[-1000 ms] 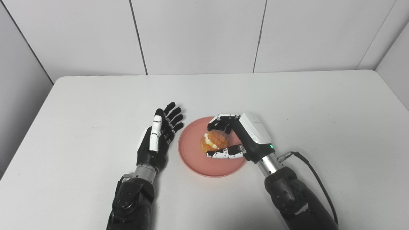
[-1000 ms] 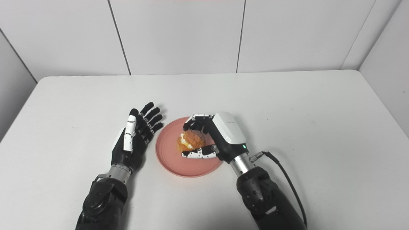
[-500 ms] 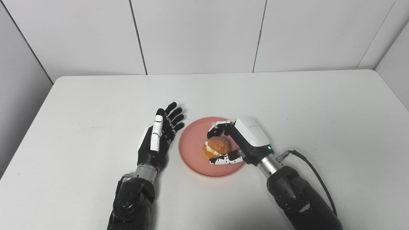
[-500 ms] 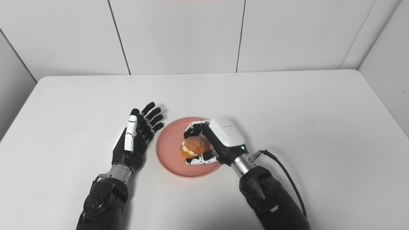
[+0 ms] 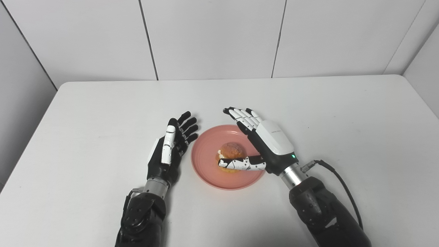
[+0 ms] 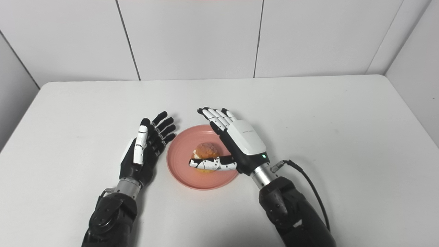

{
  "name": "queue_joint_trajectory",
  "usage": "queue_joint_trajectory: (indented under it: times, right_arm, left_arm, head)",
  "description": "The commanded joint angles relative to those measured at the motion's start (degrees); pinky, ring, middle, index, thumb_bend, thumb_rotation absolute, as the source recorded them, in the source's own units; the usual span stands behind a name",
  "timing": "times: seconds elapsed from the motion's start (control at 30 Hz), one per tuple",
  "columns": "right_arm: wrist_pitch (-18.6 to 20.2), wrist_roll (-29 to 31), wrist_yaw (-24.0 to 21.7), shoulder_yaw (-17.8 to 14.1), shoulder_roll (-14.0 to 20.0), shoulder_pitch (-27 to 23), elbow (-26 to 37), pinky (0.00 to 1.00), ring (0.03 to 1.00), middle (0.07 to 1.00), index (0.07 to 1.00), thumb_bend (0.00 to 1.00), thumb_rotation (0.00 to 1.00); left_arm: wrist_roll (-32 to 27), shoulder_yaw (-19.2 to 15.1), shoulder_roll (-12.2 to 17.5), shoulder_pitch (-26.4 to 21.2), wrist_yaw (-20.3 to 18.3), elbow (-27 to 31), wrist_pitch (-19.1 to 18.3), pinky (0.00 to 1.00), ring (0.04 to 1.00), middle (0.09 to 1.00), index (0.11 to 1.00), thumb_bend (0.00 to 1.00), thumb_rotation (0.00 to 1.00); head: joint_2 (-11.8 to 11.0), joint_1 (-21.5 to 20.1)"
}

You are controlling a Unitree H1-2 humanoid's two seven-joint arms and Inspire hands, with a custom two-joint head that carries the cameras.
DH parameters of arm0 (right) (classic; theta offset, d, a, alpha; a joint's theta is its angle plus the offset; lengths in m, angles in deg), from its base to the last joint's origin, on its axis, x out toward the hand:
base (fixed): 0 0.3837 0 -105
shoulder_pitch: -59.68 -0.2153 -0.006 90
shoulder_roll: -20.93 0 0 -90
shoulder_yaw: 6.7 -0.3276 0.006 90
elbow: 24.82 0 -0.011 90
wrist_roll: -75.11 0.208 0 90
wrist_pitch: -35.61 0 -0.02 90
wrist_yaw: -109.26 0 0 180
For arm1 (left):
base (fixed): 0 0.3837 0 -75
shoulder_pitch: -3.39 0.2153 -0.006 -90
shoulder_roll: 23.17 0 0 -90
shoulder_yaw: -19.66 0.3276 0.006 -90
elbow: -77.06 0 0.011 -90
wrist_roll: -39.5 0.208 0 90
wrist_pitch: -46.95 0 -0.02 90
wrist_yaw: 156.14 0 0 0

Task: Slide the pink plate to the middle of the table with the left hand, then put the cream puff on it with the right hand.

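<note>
The round golden-brown cream puff with its white filling point(image 5: 232, 153) sits near the centre of the shallow round pink plate point(image 5: 205, 161), which lies at about the middle of the white table point(image 5: 343, 113). The robot's right hand, black with a white back shell point(image 5: 262, 142), hangs over the plate's right half with its fingers point(image 5: 244, 116) stretched out straight and a little fanned, pointing away toward the far rim; they hold nothing. Its thumb point(image 5: 244, 164) lies across the front of the puff — whether it touches the pastry cannot be told from either view.

The step in hand looks like the release and retreat. To do it well, the right hand should rise first, thumb clear of the puff, and only then draw back toward the right, so that the thumb does not drag the soft pastry or nudge the plate.

The black left hand with the white thumb point(image 5: 170, 151) rests just beside the plate's left rim, palm turned toward it, fingers apart and empty; a narrow gap shows between its fingertips and the rim. It should stay off that rim.

Room is generous — the table is bare to the right and beyond the plate, its edges well apart from the work. The black cable at the right wrist point(image 5: 337, 181) loops over the table to the right and should be kept from snagging.
</note>
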Motion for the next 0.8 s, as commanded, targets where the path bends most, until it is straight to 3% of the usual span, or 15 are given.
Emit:
queue_joint_trajectory:
  times: [0.0, 0.13, 0.17, 0.27, 0.37, 0.43, 0.57, 0.77]
  right_arm:
    - [-3.3, 2.4, 2.6, -1.4, -1.4, -0.4, 2.1, 1.00, 0.964, 0.969, 0.955, 0.65, 0.78]
    - [-2.9, 3.8, 5.1, -3.5, -3.5, 0.8, 1.8, 0.99, 0.981, 0.989, 0.974, 0.63, 0.80]
    - [-2.3, 3.9, 5.4, -3.9, -4.0, 1.1, 1.9, 1.00, 0.993, 0.996, 0.987, 0.64, 0.86]
    - [0.0, 9.7, 3.7, -6.0, -6.7, 2.5, 2.5, 0.98, 1.000, 1.000, 0.998, 0.62, 0.89]
    - [3.3, 16.6, 1.2, -7.9, -9.2, 3.7, 3.9, 0.99, 1.000, 1.000, 1.000, 0.61, 0.92]
    - [7.4, 22.9, -1.0, -9.5, -11.0, 4.5, 5.7, 0.99, 1.000, 1.000, 1.000, 0.62, 0.93]
    - [12.7, 27.4, -1.2, -11.9, -13.7, 5.8, 8.0, 1.00, 1.000, 1.000, 1.000, 0.68, 0.99]
    - [14.0, 30.6, -0.3, -13.9, -15.5, 7.1, 8.6, 1.00, 1.000, 1.000, 1.000, 0.65, 0.96]
  left_arm:
    - [1.5, 0.8, 0.5, -0.5, -0.5, 1.6, 3.4, 0.90, 0.901, 0.910, 0.893, 0.52, 1.00]
    - [6.7, 2.3, 1.6, 0.1, 0.6, 1.8, 7.3, 0.92, 0.925, 0.937, 0.921, 0.51, 1.00]
    - [8.0, 2.7, 1.9, 0.3, 1.0, 1.8, 8.1, 0.94, 0.944, 0.955, 0.942, 0.51, 1.00]
    - [10.4, 3.3, 2.1, 0.8, 1.9, 1.7, 9.7, 0.99, 0.979, 0.987, 0.977, 0.52, 1.00]
    - [12.9, 3.5, 1.6, 1.0, 3.4, 1.1, 12.1, 0.97, 0.977, 0.986, 0.980, 0.50, 1.00]
    - [14.1, 3.8, 1.7, 1.3, 3.8, 1.4, 12.1, 0.98, 0.985, 0.993, 0.988, 0.51, 1.00]
    - [14.9, 4.0, 1.6, 2.0, 4.3, 2.3, 11.7, 0.99, 1.000, 1.000, 1.000, 0.52, 1.00]
    - [13.9, 3.9, 1.5, 2.4, 4.0, 3.2, 10.6, 1.00, 1.000, 1.000, 1.000, 0.53, 1.00]
  head:
    - [0.1, 0.0]
    - [0.2, -0.1]
    - [0.2, -0.1]
    - [0.2, -0.2]
    - [0.5, -0.1]
    - [0.4, -0.2]
    - [0.6, -0.3]
    - [0.7, -0.3]
